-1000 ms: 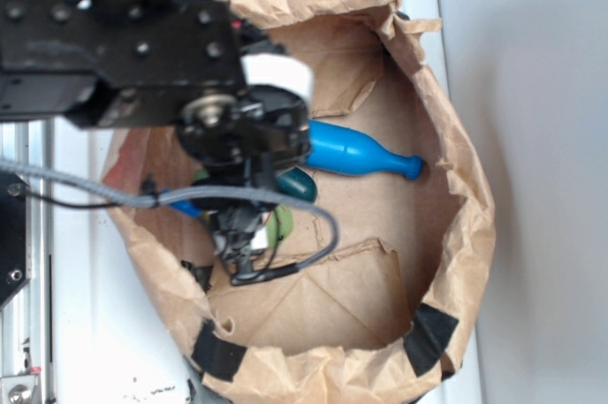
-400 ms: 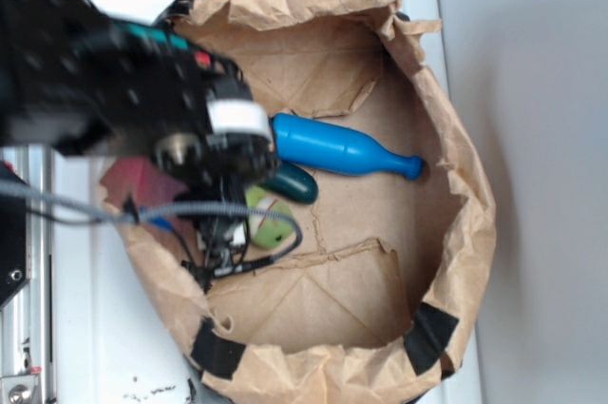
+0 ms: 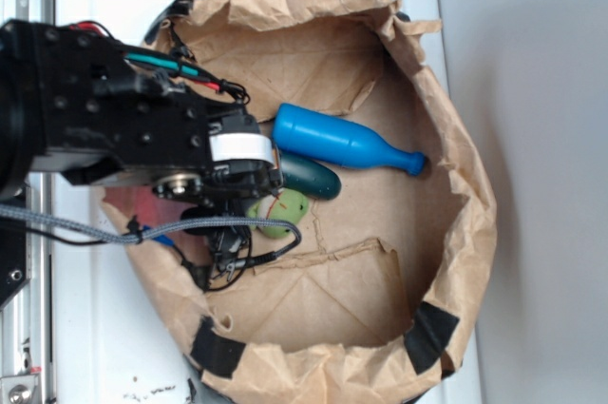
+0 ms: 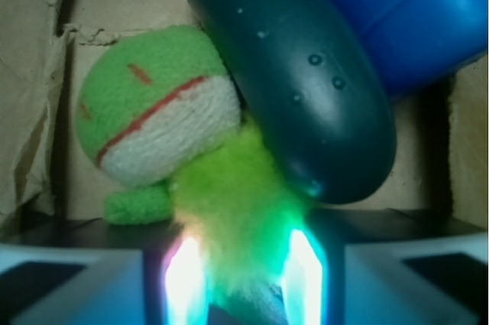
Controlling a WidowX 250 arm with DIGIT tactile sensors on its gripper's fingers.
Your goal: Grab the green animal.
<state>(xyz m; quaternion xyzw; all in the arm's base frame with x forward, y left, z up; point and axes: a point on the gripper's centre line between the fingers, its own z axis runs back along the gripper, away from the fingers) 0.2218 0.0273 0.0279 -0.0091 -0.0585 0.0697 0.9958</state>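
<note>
1. The hand [image 4: 243,279] is clamped on the green animal's [image 4: 221,203] fuzzy body, a finger on each side.
2. Its head leans against a dark green cucumber [image 4: 294,80].
3. A blue bottle [image 3: 342,145] lies beside the cucumber, inside a paper bag [image 3: 456,138].

Exterior view: the arm [image 3: 123,138] covers the bag's [image 3: 456,233] left side, so you can't see the claw itself or how its jaws stand. Only part of the plush [image 3: 282,215] shows past the arm; the cucumber's [image 3: 312,176] left end is hidden too.

Wrist view: the claw [image 4: 243,279] fingertips [image 4: 185,283] are glare-washed, cut by the bottom edge. The plush [image 4: 176,134] body runs down between them, contact unclear. Cucumber [image 4: 306,80] and blue bottle [image 4: 397,11] are cut off at the top; the cucumber overlaps the plush's right side.
</note>
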